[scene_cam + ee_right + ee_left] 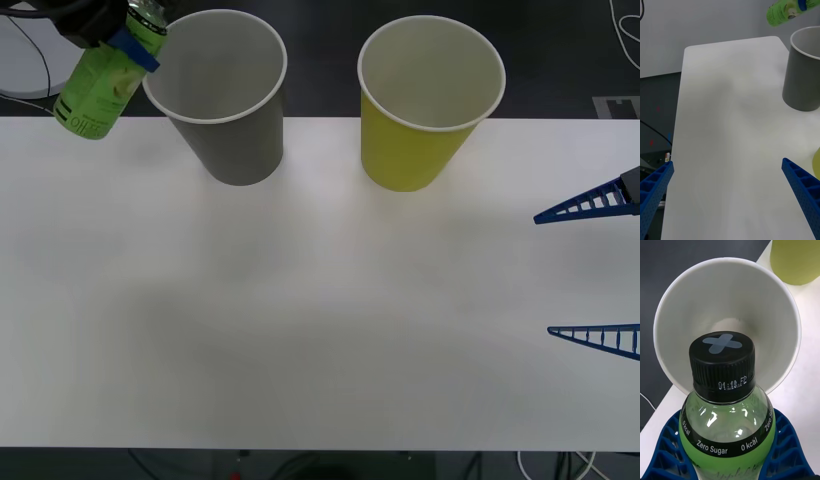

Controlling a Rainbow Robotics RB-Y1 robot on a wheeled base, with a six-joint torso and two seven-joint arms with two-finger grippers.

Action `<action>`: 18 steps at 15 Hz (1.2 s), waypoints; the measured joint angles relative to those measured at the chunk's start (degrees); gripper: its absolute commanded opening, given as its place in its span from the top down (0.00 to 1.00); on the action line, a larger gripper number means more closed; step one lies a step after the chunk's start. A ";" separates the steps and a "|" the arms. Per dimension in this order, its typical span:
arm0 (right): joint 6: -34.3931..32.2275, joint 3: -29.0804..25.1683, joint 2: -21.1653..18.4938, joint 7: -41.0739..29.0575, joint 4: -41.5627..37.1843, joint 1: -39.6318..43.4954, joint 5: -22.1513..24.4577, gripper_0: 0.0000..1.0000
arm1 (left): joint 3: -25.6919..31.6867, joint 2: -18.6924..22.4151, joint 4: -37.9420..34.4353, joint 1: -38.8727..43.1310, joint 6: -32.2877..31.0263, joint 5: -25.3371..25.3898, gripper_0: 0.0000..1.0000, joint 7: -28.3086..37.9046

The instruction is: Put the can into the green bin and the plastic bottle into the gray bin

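Observation:
My left gripper [135, 45] is shut on the plastic bottle [100, 85] and holds it tilted in the air at the back left, just left of the gray bin's [235, 130] rim. In the left wrist view the blue fingers [662, 442] clasp the bottle [724, 390], and its black cap points at the gray bin's [685, 288] pale inside. The green bin [415, 140] stands upright to the right of the gray one. My right gripper [542, 274] waits open at the table's right edge, nothing between its fingers. The can is out of view.
Both bins stand near the far edge of the white table [320, 330]. The right wrist view looks along the table from my open right gripper [727, 162] to the gray bin [801, 82] and the bottle [784, 11] above it. Cables lie on the floor beyond.

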 measured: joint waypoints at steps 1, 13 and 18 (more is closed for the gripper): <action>0.00 0.00 0.00 0.00 0.00 0.00 0.00 0.00 | -1.10 -0.01 0.95 -1.13 0.00 0.32 1.00 -0.12; 0.00 0.00 0.00 0.00 0.00 0.00 0.00 0.00 | -5.15 -5.74 13.70 -12.92 0.00 -0.71 1.00 -1.87; 0.00 0.00 0.00 0.00 0.00 0.00 0.00 0.00 | -5.15 -9.06 15.27 -14.80 0.00 -3.36 1.00 -2.47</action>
